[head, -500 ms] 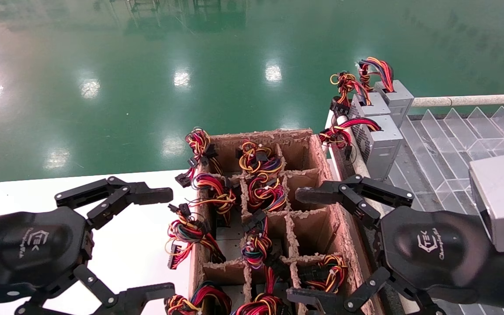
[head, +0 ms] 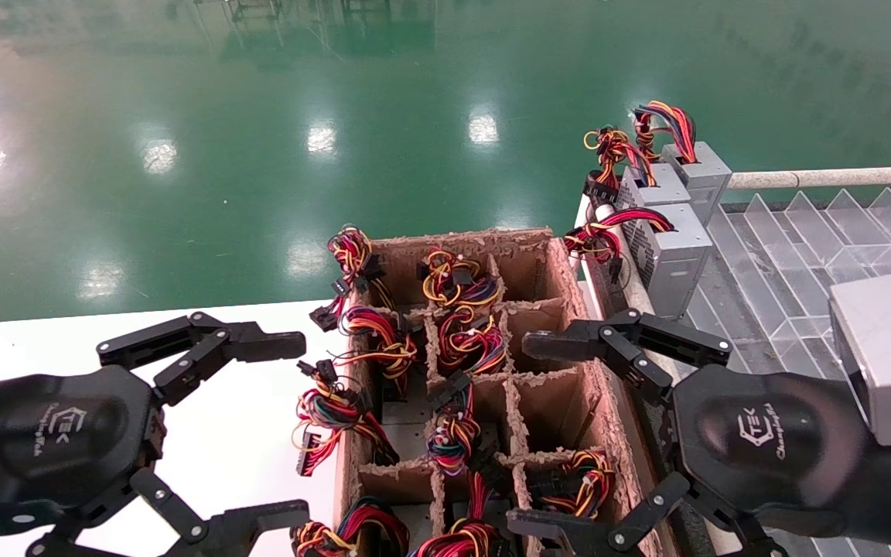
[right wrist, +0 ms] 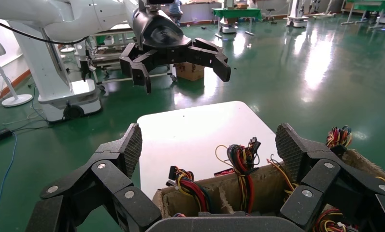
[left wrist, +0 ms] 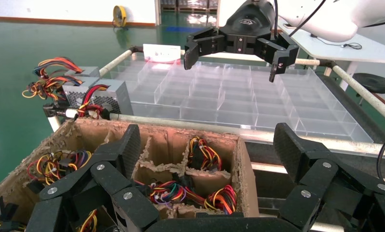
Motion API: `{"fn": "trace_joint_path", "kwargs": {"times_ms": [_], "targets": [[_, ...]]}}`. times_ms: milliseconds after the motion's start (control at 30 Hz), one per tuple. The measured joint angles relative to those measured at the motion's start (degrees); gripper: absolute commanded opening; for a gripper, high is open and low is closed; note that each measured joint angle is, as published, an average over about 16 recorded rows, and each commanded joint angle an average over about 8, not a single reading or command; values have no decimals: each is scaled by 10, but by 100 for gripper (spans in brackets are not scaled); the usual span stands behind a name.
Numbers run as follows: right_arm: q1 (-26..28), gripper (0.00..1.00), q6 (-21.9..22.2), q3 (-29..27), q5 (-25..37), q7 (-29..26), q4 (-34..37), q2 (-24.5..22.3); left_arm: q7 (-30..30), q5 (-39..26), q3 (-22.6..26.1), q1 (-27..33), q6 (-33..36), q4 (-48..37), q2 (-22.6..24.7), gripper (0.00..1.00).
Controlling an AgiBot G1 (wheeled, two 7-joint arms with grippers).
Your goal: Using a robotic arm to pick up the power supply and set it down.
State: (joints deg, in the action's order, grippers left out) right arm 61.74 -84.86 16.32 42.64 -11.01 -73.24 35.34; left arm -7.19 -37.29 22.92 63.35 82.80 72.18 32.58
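You are hovering the right end effector (head: 542, 437), wide open and empty, above the cardboard box (head: 538, 255); next, lower it onto a power supply (head: 445, 441) beneath it.

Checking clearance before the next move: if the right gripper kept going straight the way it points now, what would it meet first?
Probably nothing at once. The right gripper, fingers open and empty, points leftward over the cardboard box. Farther along that line hangs the left gripper, facing it above the white table. Depth is unclear.
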Motion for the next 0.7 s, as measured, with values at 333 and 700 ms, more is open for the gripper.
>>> {"fn": "trace_joint_path", "kwargs": {"times_ms": [333, 700], "targets": [[20, 100, 70, 34, 80, -22, 19, 38, 0, 0, 0, 0, 0, 0, 0, 0], [67, 33, 196, 92, 221, -62, 75, 114, 0, 0, 0, 0, 0, 0, 0, 0]]}}
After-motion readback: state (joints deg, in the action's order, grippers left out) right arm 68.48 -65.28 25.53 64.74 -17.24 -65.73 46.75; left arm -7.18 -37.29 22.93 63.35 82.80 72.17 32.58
